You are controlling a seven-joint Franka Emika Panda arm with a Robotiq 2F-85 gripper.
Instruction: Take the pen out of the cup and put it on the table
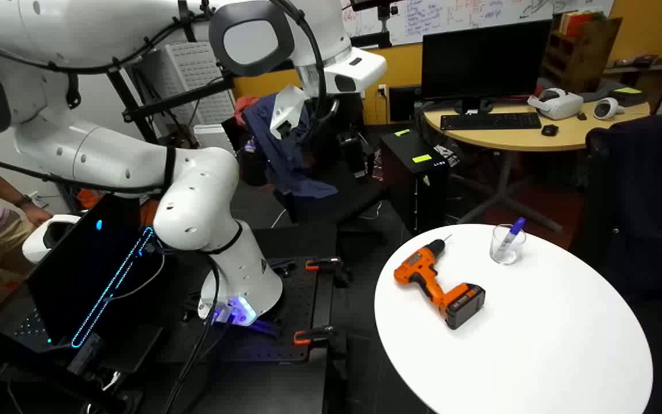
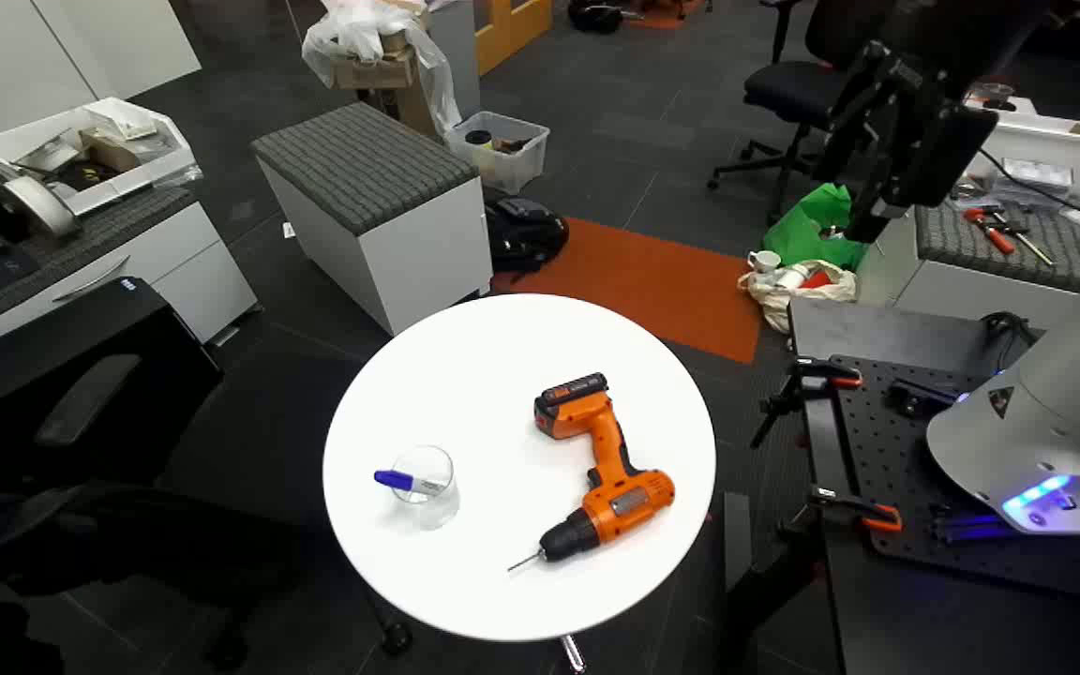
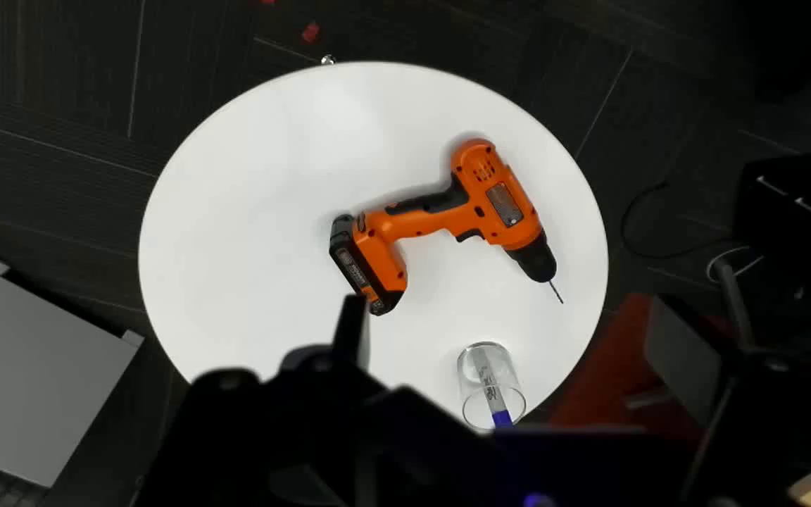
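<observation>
The pen (image 1: 516, 227), a grey marker with a blue-purple cap, leans in the clear cup (image 1: 497, 241), cap end up past the rim. The pen (image 2: 399, 481) and cup (image 2: 434, 509) also show in an exterior view. The cup stands near the edge of the round white table (image 1: 566, 333). In the wrist view the pen (image 3: 488, 384) and cup (image 3: 509, 373) lie at the lower right, the cap partly hidden by dark gripper parts. My gripper (image 3: 518, 345) is open with nothing between its fingers; it shows high above and away from the table (image 2: 851, 199).
An orange-and-black drill (image 1: 431, 276) lies on the white table near the cup; its bit points toward the table edge on the cup's side. A dark chair (image 1: 635, 195) stands beside the table. The robot's black bench (image 1: 314, 322) has clamps on its edge.
</observation>
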